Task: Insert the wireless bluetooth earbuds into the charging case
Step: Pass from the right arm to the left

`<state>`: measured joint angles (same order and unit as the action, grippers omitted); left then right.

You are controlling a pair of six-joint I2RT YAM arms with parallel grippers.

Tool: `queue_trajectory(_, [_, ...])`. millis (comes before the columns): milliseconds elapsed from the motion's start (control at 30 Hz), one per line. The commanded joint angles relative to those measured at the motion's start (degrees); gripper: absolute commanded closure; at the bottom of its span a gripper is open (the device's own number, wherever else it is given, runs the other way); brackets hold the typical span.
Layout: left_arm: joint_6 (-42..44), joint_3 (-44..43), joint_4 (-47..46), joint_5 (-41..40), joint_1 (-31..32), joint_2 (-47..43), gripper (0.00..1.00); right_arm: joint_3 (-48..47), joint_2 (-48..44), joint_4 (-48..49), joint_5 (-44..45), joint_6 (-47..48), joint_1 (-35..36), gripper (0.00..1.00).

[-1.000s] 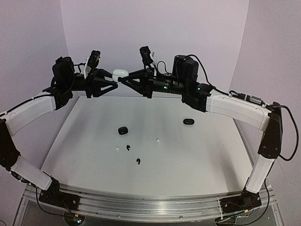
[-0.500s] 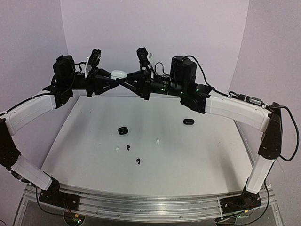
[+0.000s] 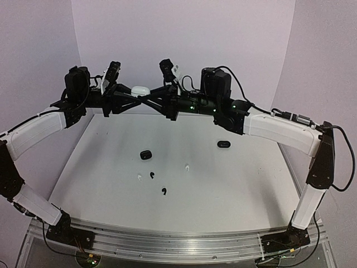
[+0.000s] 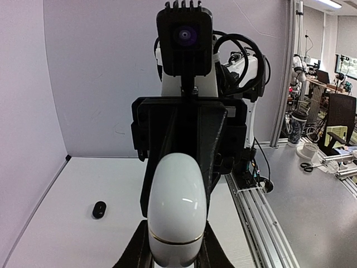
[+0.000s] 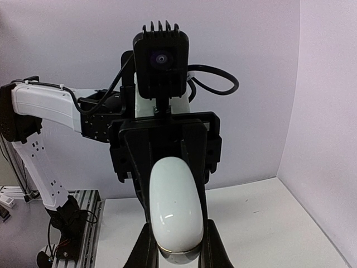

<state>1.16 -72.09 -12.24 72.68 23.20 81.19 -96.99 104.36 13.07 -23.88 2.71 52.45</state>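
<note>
A white pebble-shaped charging case [image 3: 139,89] hangs high over the far side of the table, lid closed. My left gripper [image 3: 135,95] and right gripper [image 3: 146,96] meet there from opposite sides, and each is shut on one end of the case. The left wrist view shows the case [image 4: 177,212] between my left gripper [image 4: 177,258]. The right wrist view shows the case [image 5: 175,209] between my right gripper [image 5: 177,258]. On the table lie two white earbuds [image 3: 187,167] [image 3: 139,177] and two black earbuds [image 3: 152,175] [image 3: 163,191].
Two small black cases rest on the table, one left of centre [image 3: 145,154] and one to the right [image 3: 223,144]. One black case [image 4: 99,209] also shows in the left wrist view. Purple walls enclose the back and sides.
The right arm held the white case at the left gripper. The left gripper's jaws closed on the case's free end.
</note>
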Motion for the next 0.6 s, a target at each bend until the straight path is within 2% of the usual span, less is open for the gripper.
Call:
queue_trajectory(0, [5.97,-4.29,7.57,0.74,0.53,0.33,1.0,-0.36,-0.44,-1.71,4.31,1.55,0.52,0.78])
queue_trajectory(67, [10.19,-4.61,11.22,0.21,0.55,0.32,1.0,0.11,-1.48,-1.65,5.44,1.62,0.5,0.53])
queue_trajectory(133, [13.82,-4.44,14.81,0.18,0.53,-0.1,1.0,0.38,-2.26,-1.78,7.05,1.53,0.39,0.46])
queue_trajectory(367, [20.19,-4.49,19.43,0.33,0.56,-0.66,1.0,-0.35,-1.63,-2.25,7.12,0.49,0.29,0.4])
queue_trajectory(567, [25.14,-4.84,23.83,0.73,0.6,-1.0,1.0,-2.54,-0.29,-3.52,7.25,-1.93,-1.13,0.42])
